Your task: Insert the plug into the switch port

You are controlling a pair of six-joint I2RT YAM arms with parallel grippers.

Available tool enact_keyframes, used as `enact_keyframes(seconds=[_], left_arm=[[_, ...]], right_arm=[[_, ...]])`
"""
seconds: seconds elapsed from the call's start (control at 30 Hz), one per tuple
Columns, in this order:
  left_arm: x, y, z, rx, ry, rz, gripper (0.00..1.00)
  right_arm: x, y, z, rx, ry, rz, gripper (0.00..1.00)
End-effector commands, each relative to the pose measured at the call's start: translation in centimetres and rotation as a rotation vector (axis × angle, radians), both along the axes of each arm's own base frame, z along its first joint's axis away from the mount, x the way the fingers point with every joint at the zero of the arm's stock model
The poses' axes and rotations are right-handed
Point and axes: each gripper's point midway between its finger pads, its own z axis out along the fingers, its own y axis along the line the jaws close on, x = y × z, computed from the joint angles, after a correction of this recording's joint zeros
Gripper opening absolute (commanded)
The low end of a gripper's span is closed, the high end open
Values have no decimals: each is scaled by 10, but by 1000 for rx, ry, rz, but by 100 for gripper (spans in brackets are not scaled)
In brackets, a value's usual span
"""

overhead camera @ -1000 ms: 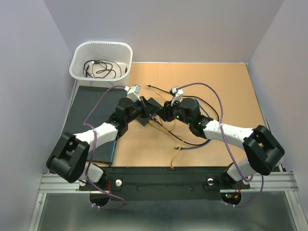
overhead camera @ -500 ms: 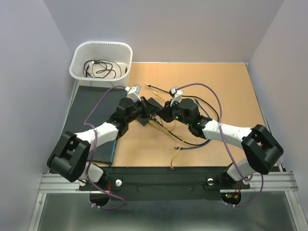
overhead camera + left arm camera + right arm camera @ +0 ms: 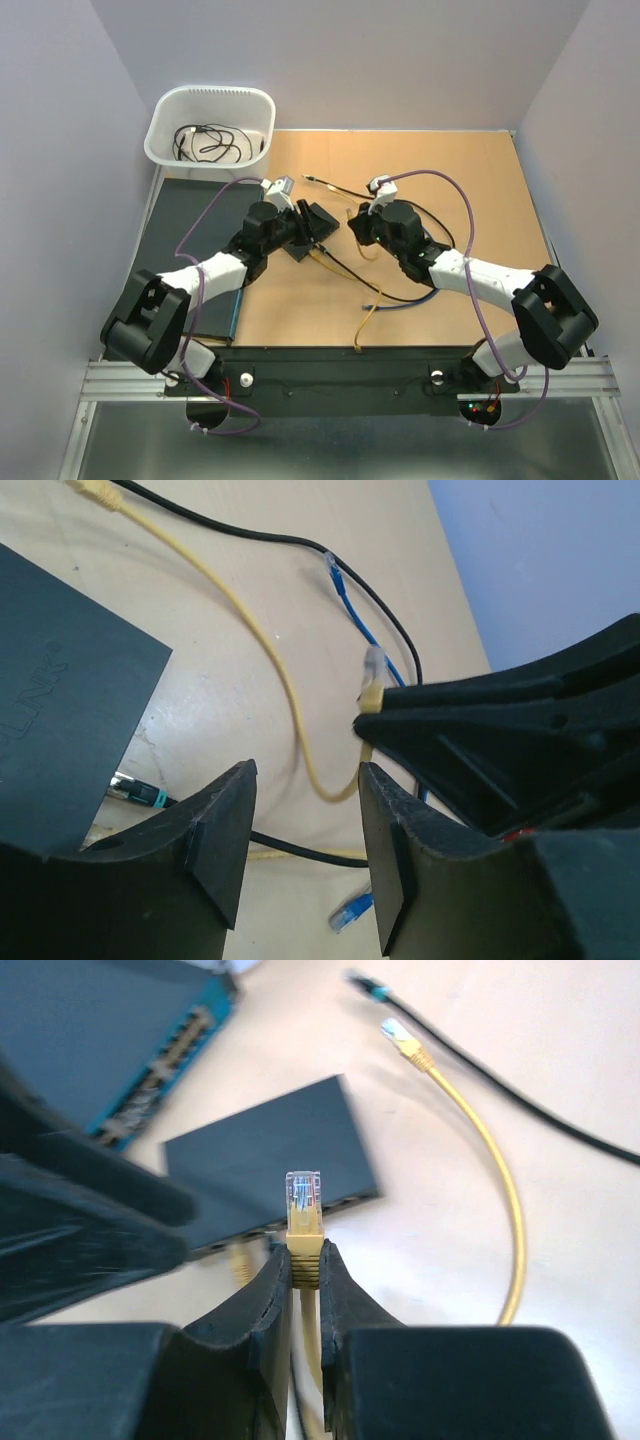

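Observation:
My right gripper (image 3: pixel 305 1255) is shut on the boot of a yellow cable's plug (image 3: pixel 304 1198), whose clear tip points at the small black switch (image 3: pixel 270 1160). The switch port row (image 3: pixel 300 1215) runs along the box's near edge, a short gap ahead of the plug. Another yellow plug (image 3: pixel 240 1260) sits at that edge to the left. My left gripper (image 3: pixel 305 830) is open with nothing between its fingers, at the left side of the switch (image 3: pixel 60 710), and it faces the right gripper (image 3: pixel 520 730). In the top view both grippers (image 3: pixel 306 228) (image 3: pixel 356 225) flank the switch (image 3: pixel 322 215).
Loose black, blue and yellow cables (image 3: pixel 385 290) lie on the wooden table. A blue plug (image 3: pixel 350 910) rests under the left jaws. A larger switch with a teal port face (image 3: pixel 150 1070) lies at the left. A white bin (image 3: pixel 210 125) holding cables stands at the back left.
My left gripper has opened from shut. My right gripper has closed further on the yellow plug and drawn back to the right, away from the left gripper.

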Motion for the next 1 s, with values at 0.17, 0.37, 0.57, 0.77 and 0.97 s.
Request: enact_keyframes(seconds=[0.17,0.37,0.57,0.77,0.97], left_arm=[[47,28,11,28,-66,55,59],[85,48,-7,79,-58,87,59],[110,53,-40,144,-11,109,59],[121,56,-70,190,35,124,59],[119,59,-85,216,65,127,57]], right_arm=[[21,-42,-36,-274,-10,-130,0],[7,-12,-71,-230,86,26,0],[-7,12,-87,-222,130,163,0],[-14,28,-107,-261,182,229,1],[-5,37,-123,-313,236,222,0]])
